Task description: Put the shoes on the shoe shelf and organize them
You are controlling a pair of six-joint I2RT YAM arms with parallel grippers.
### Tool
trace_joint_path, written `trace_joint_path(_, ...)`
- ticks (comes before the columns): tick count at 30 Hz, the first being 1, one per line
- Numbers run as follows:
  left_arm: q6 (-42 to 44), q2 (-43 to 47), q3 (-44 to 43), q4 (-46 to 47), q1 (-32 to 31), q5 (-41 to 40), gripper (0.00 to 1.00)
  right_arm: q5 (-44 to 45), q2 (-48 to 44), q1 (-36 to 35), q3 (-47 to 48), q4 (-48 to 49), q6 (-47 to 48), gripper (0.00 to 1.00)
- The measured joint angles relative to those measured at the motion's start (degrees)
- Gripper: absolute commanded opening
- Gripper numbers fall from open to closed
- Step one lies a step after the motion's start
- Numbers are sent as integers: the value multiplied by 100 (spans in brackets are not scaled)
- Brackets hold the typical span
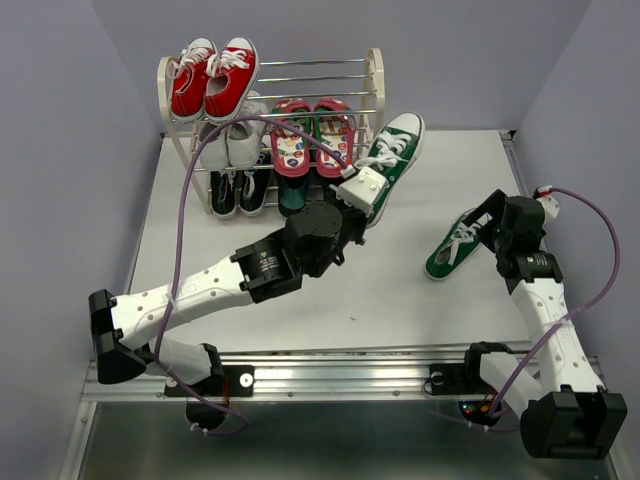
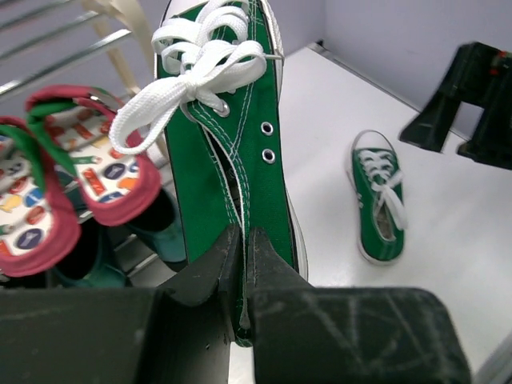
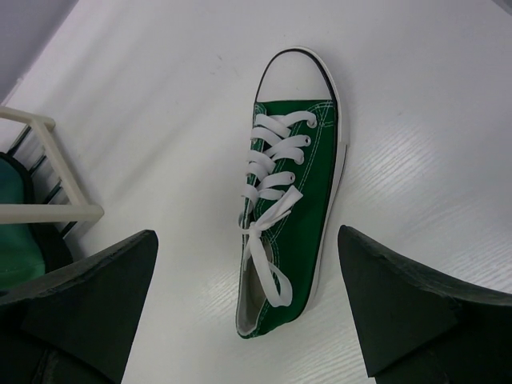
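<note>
L claw (image 2: 244, 240) pinching green sneaker (image 2: 240, 136) at its heel-end rim, held up by shelf (image 1: 376, 75) right end. R claw (image 3: 246, 234) spread above other sneaker (image 3: 292, 216), which lies on surface (image 1: 400, 300) nr right edge.

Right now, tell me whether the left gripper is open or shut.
Shut on the green sneaker: the left gripper pinches its heel edge, leaving no visible gap.
</note>
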State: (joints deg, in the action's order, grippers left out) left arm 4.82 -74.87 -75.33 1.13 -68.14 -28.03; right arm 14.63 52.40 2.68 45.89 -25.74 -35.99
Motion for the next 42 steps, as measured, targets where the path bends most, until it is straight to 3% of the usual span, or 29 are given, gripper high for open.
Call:
trace_joint_path(11, 1231, -44, -675, 566, 46, -1191, 0, 74, 92, 0, 0, 46, 9, 100)
trace_joint_path(17, 1539, -225, -1217, 944, 527, -1624, 0, 83, 136, 0, 0, 48, 17, 100)
trace_joint_path(30, 1502, -876, -2090, 785, 1982, -1408, 0, 79, 131, 0, 0, 48, 116, 100)
trace_joint_path(42, 1412, -1272, -2439, 623, 2680, -815, 0, 81, 269, 0, 0, 48, 177, 100)
